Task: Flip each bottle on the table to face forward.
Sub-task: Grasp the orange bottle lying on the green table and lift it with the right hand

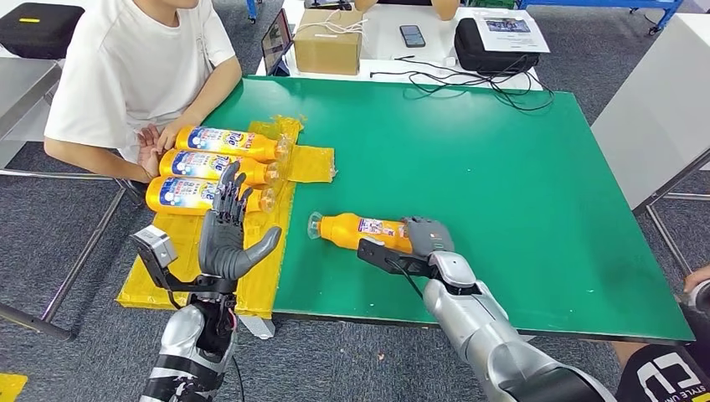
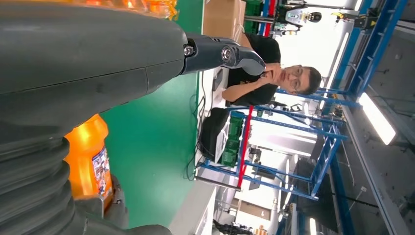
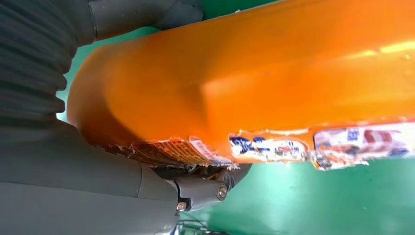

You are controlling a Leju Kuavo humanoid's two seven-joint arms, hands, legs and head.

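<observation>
Three orange bottles lie side by side on a yellow mat (image 1: pixel 167 268) at the table's left: far (image 1: pixel 222 141), middle (image 1: pixel 209 165) and near (image 1: pixel 197 194), their blue and white labels up. A fourth orange bottle (image 1: pixel 360 229) lies alone on the green table (image 1: pixel 502 167), cap pointing left. My right hand (image 1: pixel 427 236) grips its base end; in the right wrist view the bottle (image 3: pixel 274 73) presses against the hand (image 3: pixel 73 161), its label turned sideways. My left hand (image 1: pixel 226 234) is raised over the mat just in front of the near bottle, fingers spread and holding nothing.
A person in a white shirt sits at the table's left, one hand (image 1: pixel 155 142) by the bottles' base ends. Behind the green table a white table holds a cardboard box (image 1: pixel 328 40), a phone, a black bag (image 1: pixel 494 46) and cables. Another person's arm (image 1: pixel 695 280) shows at the right.
</observation>
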